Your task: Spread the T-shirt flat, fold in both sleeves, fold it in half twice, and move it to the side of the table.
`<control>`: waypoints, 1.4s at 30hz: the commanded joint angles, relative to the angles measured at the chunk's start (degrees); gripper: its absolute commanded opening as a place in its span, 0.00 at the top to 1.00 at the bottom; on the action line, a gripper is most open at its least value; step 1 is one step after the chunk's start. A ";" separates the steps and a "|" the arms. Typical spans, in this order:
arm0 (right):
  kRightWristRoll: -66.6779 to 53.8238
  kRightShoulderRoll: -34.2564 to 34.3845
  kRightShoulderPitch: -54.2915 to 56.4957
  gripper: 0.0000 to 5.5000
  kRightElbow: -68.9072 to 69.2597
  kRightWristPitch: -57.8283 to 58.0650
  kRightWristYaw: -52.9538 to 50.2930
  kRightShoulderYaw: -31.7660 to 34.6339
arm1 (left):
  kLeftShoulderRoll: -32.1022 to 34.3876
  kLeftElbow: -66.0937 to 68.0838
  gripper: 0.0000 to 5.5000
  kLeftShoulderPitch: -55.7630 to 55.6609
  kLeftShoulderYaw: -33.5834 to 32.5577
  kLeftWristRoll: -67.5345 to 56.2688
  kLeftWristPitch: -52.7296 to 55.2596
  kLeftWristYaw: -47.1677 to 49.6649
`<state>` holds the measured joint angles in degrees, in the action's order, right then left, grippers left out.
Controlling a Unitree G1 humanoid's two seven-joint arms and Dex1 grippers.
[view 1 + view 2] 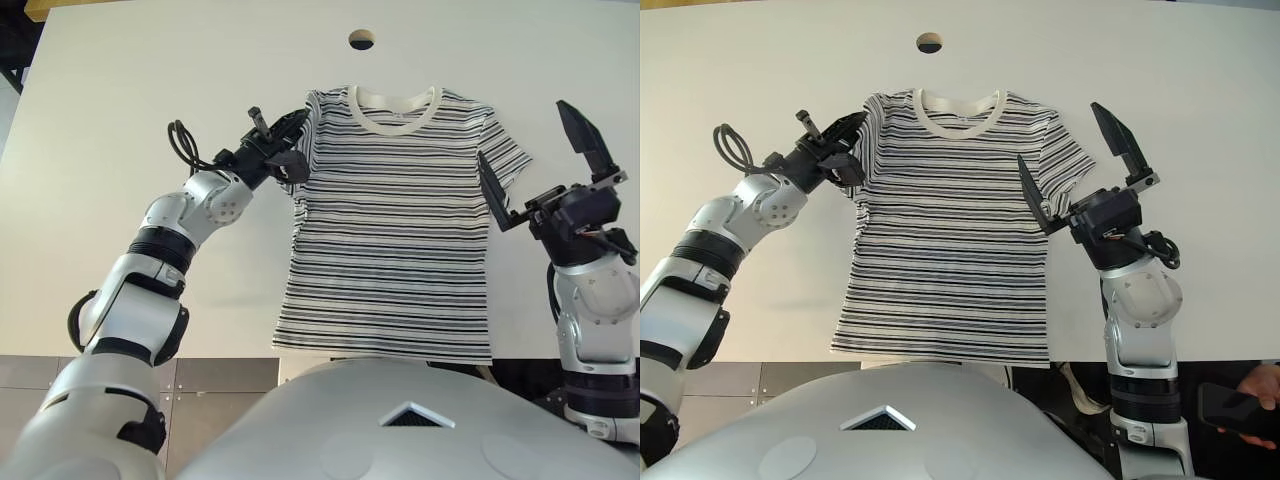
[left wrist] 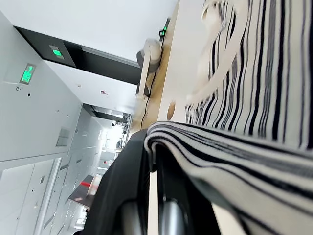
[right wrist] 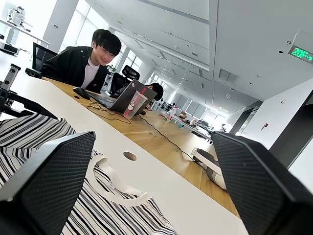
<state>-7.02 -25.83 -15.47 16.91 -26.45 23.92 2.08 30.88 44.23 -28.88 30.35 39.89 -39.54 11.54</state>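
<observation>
A black-and-white striped T-shirt (image 1: 390,220) with a cream collar lies spread on the white table (image 1: 150,90), collar away from me. Its left sleeve (image 1: 300,135) is gathered up at the shoulder, and my left gripper (image 1: 285,150) is shut on that sleeve's edge; the striped cloth (image 2: 234,152) shows pinched between the dark fingers. The shirt's right sleeve (image 1: 505,150) still lies out flat. My right gripper (image 1: 540,165) stands open just off that sleeve, fingers wide apart and tilted up, holding nothing.
A round cable hole (image 1: 361,39) sits in the table beyond the collar. Bare tabletop extends to the left and right of the shirt. The table's front edge runs just below the shirt hem (image 1: 380,350).
</observation>
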 commanded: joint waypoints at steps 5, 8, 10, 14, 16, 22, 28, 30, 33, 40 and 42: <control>-0.13 0.91 0.59 0.20 -0.27 0.77 0.41 0.18 | -5.67 1.75 0.83 -1.34 1.91 2.76 5.14 -2.87; 1.00 1.05 1.05 0.20 -1.72 0.52 -0.43 1.33 | -7.07 1.88 0.74 -1.66 0.82 1.98 5.97 -2.16; 3.68 0.61 2.15 0.20 -3.78 0.07 -1.94 2.73 | -6.87 0.74 0.68 -1.47 -0.33 1.17 5.92 -1.79; 20.84 -3.24 8.63 0.20 -12.06 -0.56 -10.94 6.17 | -5.99 -4.07 0.57 -0.12 -3.62 -1.64 5.14 -2.22; 30.80 -7.39 14.19 0.20 -19.32 -0.21 -16.35 5.74 | -6.22 -8.22 0.50 1.35 -7.05 -5.28 5.26 -1.97; 54.31 -17.20 34.77 0.20 -55.21 -0.19 -29.00 -9.32 | -7.92 -23.50 0.47 7.56 -15.43 -22.78 7.33 -9.97; 62.12 -16.92 44.53 0.20 -76.14 -3.31 -34.25 -22.44 | -7.54 -28.32 0.47 12.48 -18.47 -23.18 10.00 -11.34; 62.53 -17.26 44.51 0.20 -77.92 -5.89 -34.14 -25.27 | -7.72 -28.79 0.47 13.04 -18.90 -22.69 10.28 -11.53; 61.41 -19.23 43.37 0.20 -76.08 -9.91 -33.27 -27.80 | -7.69 -29.25 0.47 13.57 -19.35 -22.44 10.33 -11.98; 57.11 -23.47 38.21 0.20 -66.50 -13.11 -29.07 -28.76 | -7.46 -29.74 0.47 14.41 -20.41 -22.40 10.44 -12.64; 56.82 -23.04 38.05 0.20 -65.94 -12.48 -28.63 -29.22 | -7.55 -29.66 0.47 14.36 -20.60 -22.21 10.50 -12.69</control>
<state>49.17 -49.56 24.61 -49.04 -39.08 -7.29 -25.23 23.04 14.93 -15.07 10.34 16.70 -29.67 -0.32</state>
